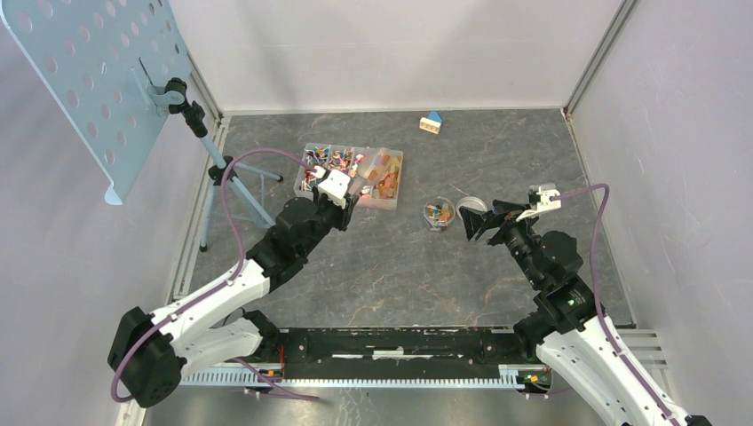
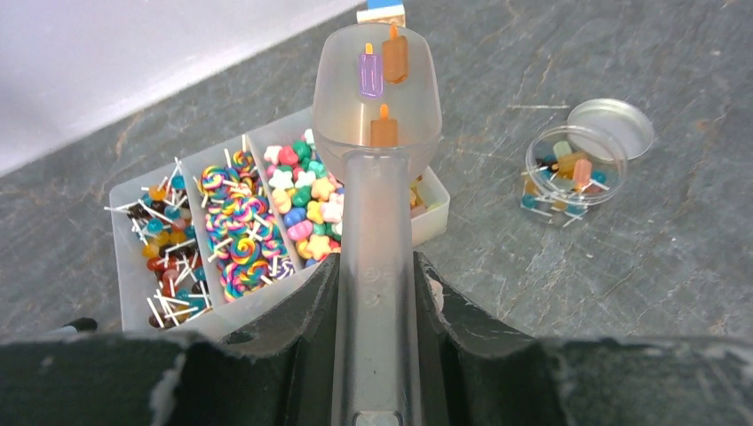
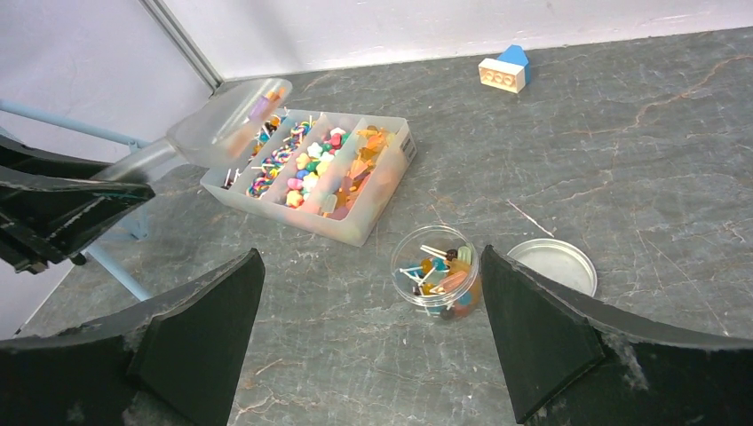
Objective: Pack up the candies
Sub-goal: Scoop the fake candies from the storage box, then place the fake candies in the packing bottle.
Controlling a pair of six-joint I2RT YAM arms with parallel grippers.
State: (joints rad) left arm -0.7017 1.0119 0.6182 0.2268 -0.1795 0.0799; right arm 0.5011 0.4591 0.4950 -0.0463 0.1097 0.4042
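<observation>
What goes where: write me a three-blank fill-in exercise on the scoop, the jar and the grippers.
1. The scoop in the left gripper carries ___ candies.
2. The right gripper is ___, holding nothing.
3. The jar has its lid ___, lying beside it.
Missing words: three; open; off.

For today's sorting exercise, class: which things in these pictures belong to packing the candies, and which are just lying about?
Job: candies, scoop in left gripper, compartment box, jar, lid.
Lying about: toy house, tripod, perforated board.
</observation>
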